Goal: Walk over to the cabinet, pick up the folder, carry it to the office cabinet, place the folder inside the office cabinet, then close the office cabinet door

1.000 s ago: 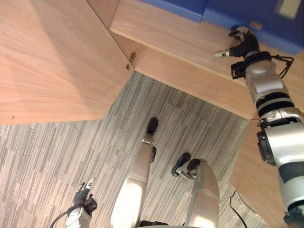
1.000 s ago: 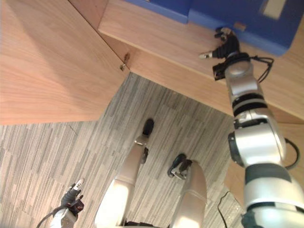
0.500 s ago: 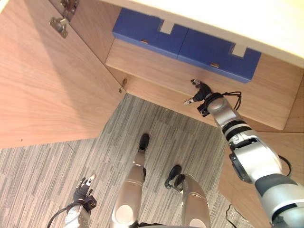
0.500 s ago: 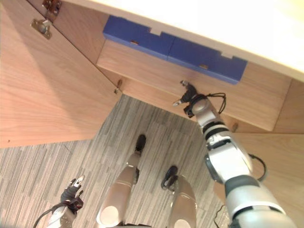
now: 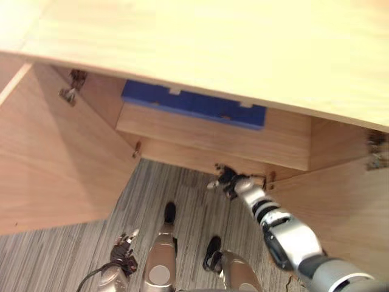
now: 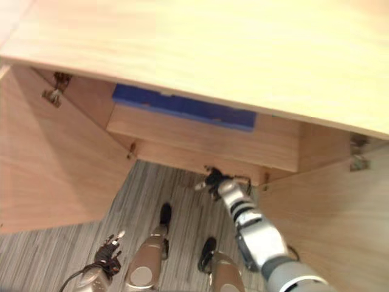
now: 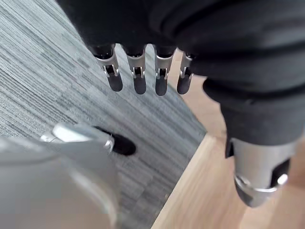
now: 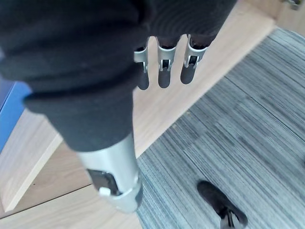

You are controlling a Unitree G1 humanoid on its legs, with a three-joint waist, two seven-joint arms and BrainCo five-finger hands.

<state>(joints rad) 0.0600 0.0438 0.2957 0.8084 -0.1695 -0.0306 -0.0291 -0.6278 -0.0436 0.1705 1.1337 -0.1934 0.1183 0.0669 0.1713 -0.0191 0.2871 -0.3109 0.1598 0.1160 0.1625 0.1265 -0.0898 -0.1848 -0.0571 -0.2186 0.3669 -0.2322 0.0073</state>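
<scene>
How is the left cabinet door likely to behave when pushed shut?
The left door is a broad flat wooden panel, so it should stay stiff and probably feel fairly heavy. It hangs on hinges at its outer edge, so a push should swing it, not slide it. Its smooth face may offer little grip.

The right robot hand [image 5: 226,178] is outstretched, left robot hand [image 5: 124,244] low (fingers straight).

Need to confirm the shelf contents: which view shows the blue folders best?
The left eye view: the blue folders show end to end on the cabinet shelf. The right eye view shows the same. The right wrist view catches one blue corner.
</scene>
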